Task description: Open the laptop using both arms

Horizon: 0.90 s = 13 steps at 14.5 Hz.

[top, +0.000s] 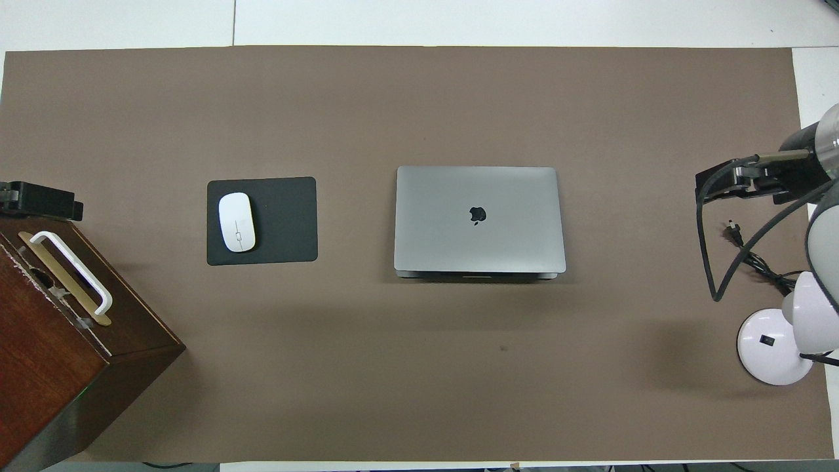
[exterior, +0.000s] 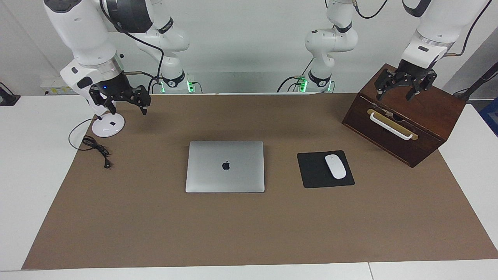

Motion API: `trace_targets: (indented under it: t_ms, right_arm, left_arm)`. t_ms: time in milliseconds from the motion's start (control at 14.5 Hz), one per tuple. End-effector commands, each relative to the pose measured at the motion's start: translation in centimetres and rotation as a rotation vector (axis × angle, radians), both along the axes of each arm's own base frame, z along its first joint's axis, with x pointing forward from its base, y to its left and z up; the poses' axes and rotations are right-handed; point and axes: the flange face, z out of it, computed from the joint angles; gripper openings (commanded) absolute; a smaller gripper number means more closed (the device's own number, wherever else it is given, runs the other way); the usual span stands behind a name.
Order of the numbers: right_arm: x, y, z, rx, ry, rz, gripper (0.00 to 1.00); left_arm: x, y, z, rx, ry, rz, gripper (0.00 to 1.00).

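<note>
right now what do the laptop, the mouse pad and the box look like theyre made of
Laptop: matte silver metal, likely aluminium, with an even sheen. Mouse pad: thin black sheet, dull, probably fabric or rubber. Box: dark stained wood, with visible grain.

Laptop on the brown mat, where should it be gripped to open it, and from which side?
Grip the laptop lid at its thin edge nearer the robots: the overhead view shows a dark seam under it there, probably the opening side. It lies closed and flat, so come in low from the robots' side and lift that lip.
</note>
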Motion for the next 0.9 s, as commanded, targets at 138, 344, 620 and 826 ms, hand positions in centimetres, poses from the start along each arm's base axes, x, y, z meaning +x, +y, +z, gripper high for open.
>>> trace_targets:
  t_ms: [138, 344, 620, 826]
  right_arm:
    - [-0.4, -0.5, -0.2, 0.020, -0.020, 0.019, 1.00]
    - [-0.4, -1.2, -0.2, 0.020, -0.017, 0.017, 1.00]
    - [-0.4, -2.7, -0.3, 0.020, -0.018, -0.009, 1.00]
    - [-0.4, -2.5, -0.2, 0.021, -0.019, 0.060, 1.00]
  left_arm:
    - [-0.7, 0.0, 0.0, 0.012, -0.019, 0.008, 1.00]
    - [-0.8, 0.1, 0.1, 0.012, -0.022, 0.008, 1.00]
    - [-0.7, 0.0, 0.1, 0.013, -0.020, 0.008, 1.00]
    - [-0.8, -0.2, 0.2, 0.012, -0.022, 0.004, 1.00]
